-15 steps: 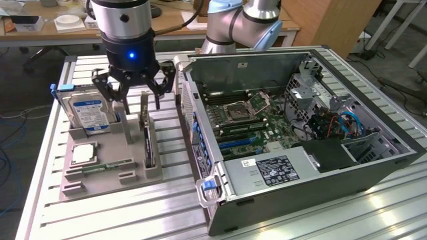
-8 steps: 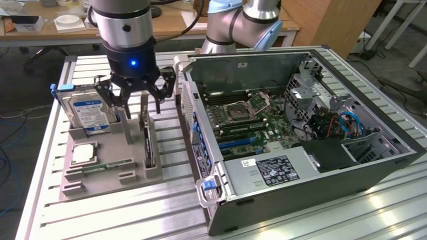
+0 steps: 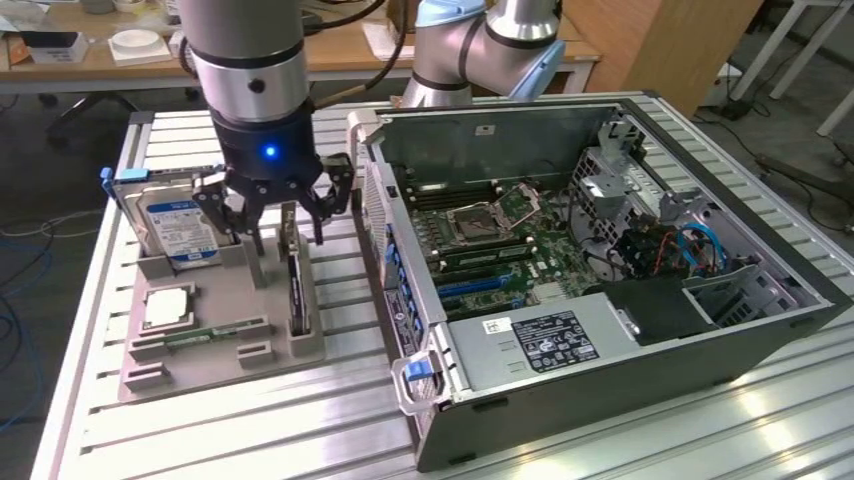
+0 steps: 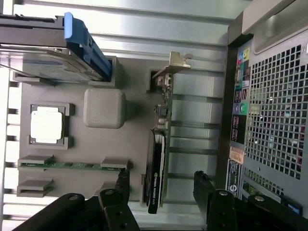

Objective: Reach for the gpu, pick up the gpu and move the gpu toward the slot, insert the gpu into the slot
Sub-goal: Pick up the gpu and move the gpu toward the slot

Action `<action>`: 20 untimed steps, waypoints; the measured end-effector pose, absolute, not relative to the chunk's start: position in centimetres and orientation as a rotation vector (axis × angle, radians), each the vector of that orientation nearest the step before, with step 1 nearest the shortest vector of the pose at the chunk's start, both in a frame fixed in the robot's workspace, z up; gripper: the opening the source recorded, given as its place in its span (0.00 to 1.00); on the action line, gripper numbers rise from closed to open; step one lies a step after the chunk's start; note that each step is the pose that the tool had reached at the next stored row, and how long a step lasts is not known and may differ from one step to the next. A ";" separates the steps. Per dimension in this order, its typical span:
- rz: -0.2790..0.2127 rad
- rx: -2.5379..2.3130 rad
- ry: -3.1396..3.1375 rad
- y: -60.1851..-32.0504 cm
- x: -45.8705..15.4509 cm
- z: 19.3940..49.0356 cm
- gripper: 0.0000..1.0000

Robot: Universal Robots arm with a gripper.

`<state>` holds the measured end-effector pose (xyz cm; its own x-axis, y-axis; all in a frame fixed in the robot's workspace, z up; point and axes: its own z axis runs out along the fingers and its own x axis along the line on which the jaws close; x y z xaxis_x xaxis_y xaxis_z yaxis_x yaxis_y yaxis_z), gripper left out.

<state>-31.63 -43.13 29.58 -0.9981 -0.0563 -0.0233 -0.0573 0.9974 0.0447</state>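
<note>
Up close, the arm (image 3: pixel 247 50) is a thick, smooth silver-grey tube. A narrow dark ring closes it off above a black wrist housing (image 3: pixel 267 135), where a small blue light (image 3: pixel 271 153) glows. Under that sits the gripper (image 3: pixel 283 232), black all over and built from jointed linkage bars that taper into slim fingers (image 3: pixel 323 215). In the wrist view the gripper (image 4: pixel 161 177) looks matte and blocky, with round screw heads (image 4: pixel 72 198) or pins at its pivots. Further back, the rear joints (image 3: pixel 467 50) are grey with pale blue caps (image 3: pixel 447 12). Dark cables (image 3: pixel 358 15) loop past them, probably the robot's own.
</note>
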 end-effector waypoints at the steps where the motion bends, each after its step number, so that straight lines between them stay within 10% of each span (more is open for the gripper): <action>1: 0.071 -0.089 3.117 -43.1 -31.6 29.4 0.65; 20: 0.069 -0.015 3.118 -43.1 -31.6 26.0 0.65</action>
<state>-31.62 -43.13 25.95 -0.9997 -0.0093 -0.0232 -0.0103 0.9990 0.0438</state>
